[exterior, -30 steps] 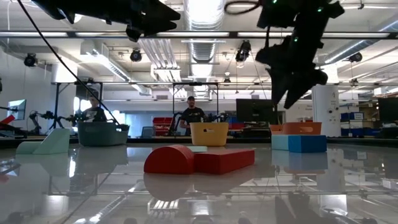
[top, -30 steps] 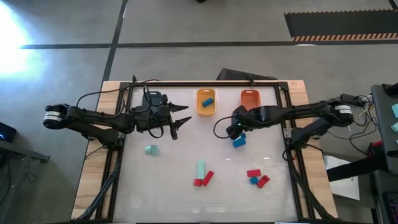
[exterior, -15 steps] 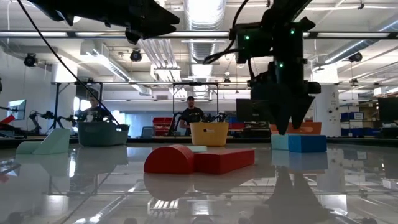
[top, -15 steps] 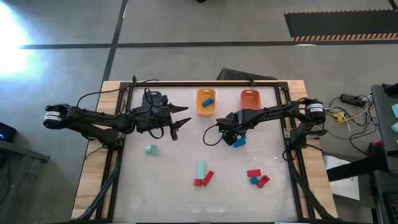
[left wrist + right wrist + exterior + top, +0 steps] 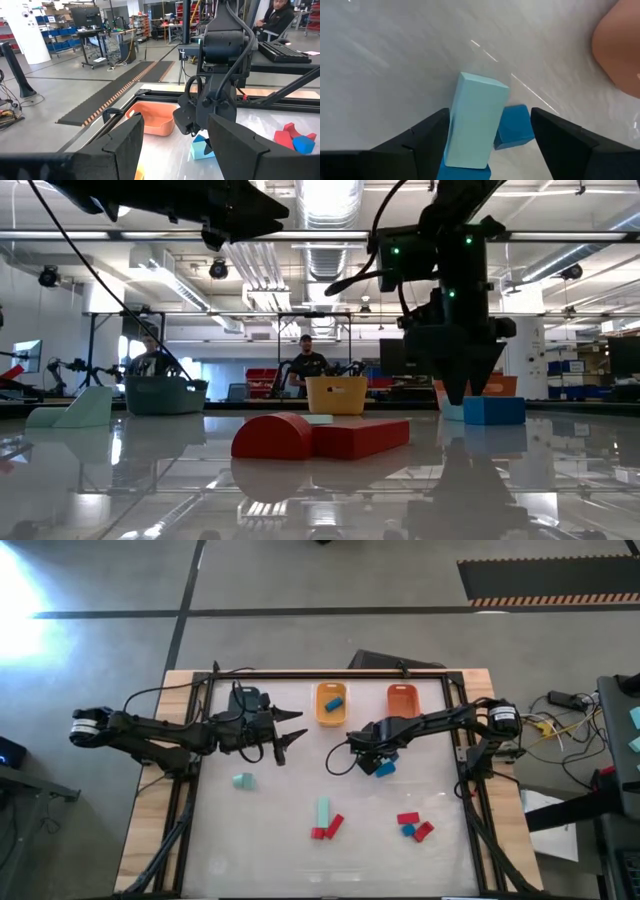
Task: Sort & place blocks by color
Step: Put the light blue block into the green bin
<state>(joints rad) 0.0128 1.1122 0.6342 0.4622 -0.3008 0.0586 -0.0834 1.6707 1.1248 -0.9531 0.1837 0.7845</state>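
Observation:
My right gripper point(image 5: 376, 756) point(image 5: 465, 392) point(image 5: 490, 114) points down, open, low over a pale mint bar point(image 5: 475, 120) point(image 5: 450, 411) that lies with blue blocks point(image 5: 515, 127) point(image 5: 385, 769) point(image 5: 495, 410); its fingers stand on either side of the bar. My left gripper point(image 5: 291, 730) point(image 5: 176, 122) hangs open above the table's far left part, holding nothing. One blue block point(image 5: 335, 700) lies in the yellow-orange tray point(image 5: 322, 712). Loose on the table are a mint block point(image 5: 242, 781), a mint bar point(image 5: 322, 811) beside red blocks point(image 5: 334, 827), and a red-and-blue cluster point(image 5: 414, 827). My right gripper comes from above with its fingers across the mint bar. One finger point(image 5: 427, 140) lies right beside the bar's long side point(image 5: 456, 125); I cannot tell whether it touches. The other finger point(image 5: 560, 140) stands apart from the bar.
The orange-red tray point(image 5: 402, 699) point(image 5: 155, 117) sits at the far edge, just beyond my right gripper. The dark teal tray point(image 5: 165, 393) lies under my left arm. The middle of the table between the block groups is bare. People stand in the room behind.
My right gripper has come down from well above the table toward the mint and blue blocks, shifting a little toward the left and near edges and tipping to point straight down. In the last half second it has only sunk slightly lower. The blocks have stayed put.

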